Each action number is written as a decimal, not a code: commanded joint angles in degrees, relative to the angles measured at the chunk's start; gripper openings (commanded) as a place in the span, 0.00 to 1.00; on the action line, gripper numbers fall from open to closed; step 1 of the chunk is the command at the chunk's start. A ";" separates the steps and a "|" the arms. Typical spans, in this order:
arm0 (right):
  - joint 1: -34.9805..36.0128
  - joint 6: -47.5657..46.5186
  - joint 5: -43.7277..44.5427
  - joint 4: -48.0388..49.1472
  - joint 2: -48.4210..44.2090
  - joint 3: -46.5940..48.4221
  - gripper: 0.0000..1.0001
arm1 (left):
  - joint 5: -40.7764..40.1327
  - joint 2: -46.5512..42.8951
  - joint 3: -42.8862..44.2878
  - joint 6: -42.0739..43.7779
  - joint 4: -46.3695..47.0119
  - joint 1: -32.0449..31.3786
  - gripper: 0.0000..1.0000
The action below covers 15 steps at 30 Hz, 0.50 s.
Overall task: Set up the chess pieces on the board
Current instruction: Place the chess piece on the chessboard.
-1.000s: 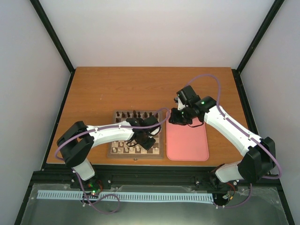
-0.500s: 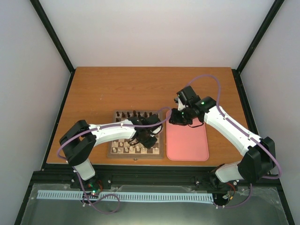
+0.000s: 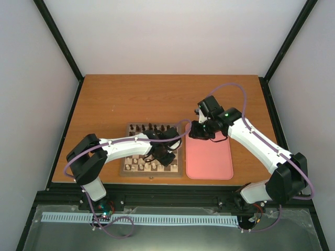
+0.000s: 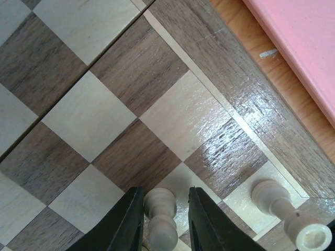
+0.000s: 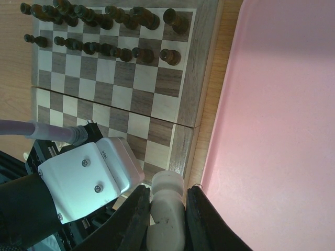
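Observation:
My left gripper (image 4: 165, 196) is low over the board (image 4: 120, 110), near its right front corner. A cream-white pawn (image 4: 159, 206) stands between its fingers. The left finger is against the pawn and a gap shows at the right finger, so the jaws are open. Another cream chess piece (image 4: 272, 196) stands on the corner square beside it. My right gripper (image 5: 166, 201) hovers above the board's right edge, shut on a cream chess piece (image 5: 168, 188). From above, several cream chess pieces (image 3: 138, 166) stand in the board's (image 3: 152, 174) near rows.
Dark brown chessmen (image 5: 104, 21) fill the two far rows of the board. A pink tray (image 3: 209, 159) lies right of the board, its edge (image 4: 309, 42) a narrow strip of table away. The left arm's wrist (image 5: 89, 178) sits just left of my right gripper.
The left jaws have parted slightly around the pawn, which stays standing on its square. The left arm has shifted a little. The right arm has not moved.

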 commanded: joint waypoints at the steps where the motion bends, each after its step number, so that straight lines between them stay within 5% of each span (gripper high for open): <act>1: -0.56 -0.59 -0.19 0.52 0.34 -0.62 0.19 | 1.09 -0.90 1.54 0.82 -0.62 -0.57 0.27; 15: -0.66 -0.85 -0.19 0.63 0.68 -0.62 0.19 | -0.19 -0.91 2.03 0.73 -0.99 -0.57 0.28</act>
